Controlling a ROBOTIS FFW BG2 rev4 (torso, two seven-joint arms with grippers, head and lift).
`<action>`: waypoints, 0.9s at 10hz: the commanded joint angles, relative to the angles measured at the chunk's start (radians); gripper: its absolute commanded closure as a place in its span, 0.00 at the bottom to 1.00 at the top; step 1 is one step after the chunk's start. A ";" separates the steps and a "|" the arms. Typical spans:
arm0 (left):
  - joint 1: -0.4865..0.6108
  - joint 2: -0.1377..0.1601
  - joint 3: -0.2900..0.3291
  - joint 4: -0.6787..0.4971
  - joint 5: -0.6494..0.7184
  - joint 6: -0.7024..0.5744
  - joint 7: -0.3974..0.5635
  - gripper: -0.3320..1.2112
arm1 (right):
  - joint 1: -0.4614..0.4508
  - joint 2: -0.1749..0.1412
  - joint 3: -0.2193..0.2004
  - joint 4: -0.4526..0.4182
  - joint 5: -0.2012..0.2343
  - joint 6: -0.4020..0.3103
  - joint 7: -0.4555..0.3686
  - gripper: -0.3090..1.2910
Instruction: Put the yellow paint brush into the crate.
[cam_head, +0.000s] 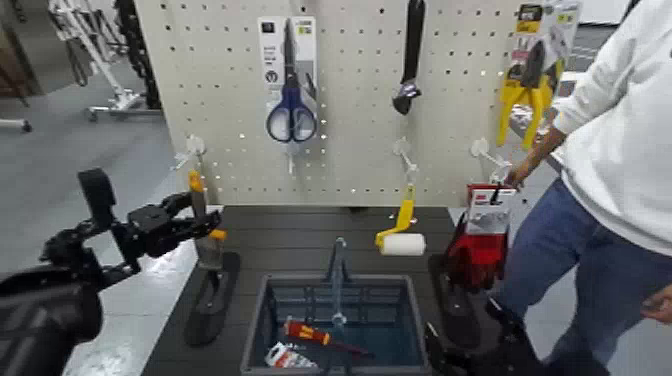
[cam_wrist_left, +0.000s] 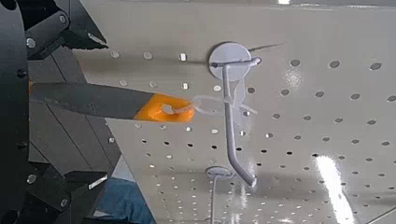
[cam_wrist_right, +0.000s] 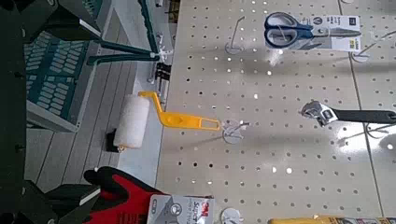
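My left gripper (cam_head: 190, 228) is part open around the yellow paint brush (cam_head: 205, 225), which is upright in front of the pegboard, left of the crate. The brush has an orange tip on top and a smooth grey handle below. In the left wrist view the orange tip (cam_wrist_left: 163, 109) sits just off a white hook (cam_wrist_left: 233, 70). The blue-grey crate (cam_head: 262, 300) stands at the table's front centre with its middle handle upright. It also shows in the right wrist view (cam_wrist_right: 56, 65). My right gripper (cam_head: 455, 352) is low at the crate's right side, open and empty.
A red screwdriver (cam_head: 310, 334) and a small packet (cam_head: 285, 355) lie in the crate. A yellow-handled roller (cam_head: 400, 235), scissors (cam_head: 290, 100), a wrench (cam_head: 408, 60), yellow pliers (cam_head: 528, 85) and red gloves (cam_head: 478, 245) hang on the pegboard. A person (cam_head: 620, 150) stands at the right.
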 joint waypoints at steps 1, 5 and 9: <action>-0.016 0.000 -0.010 0.019 -0.013 -0.002 0.001 0.40 | -0.006 0.001 0.002 0.005 -0.003 0.000 0.004 0.28; -0.054 0.003 -0.050 0.059 -0.039 -0.005 -0.023 0.43 | -0.009 0.001 0.004 0.009 -0.006 -0.002 0.010 0.28; -0.067 0.003 -0.070 0.066 -0.044 0.006 -0.034 0.56 | -0.012 0.003 0.004 0.009 -0.006 -0.002 0.012 0.28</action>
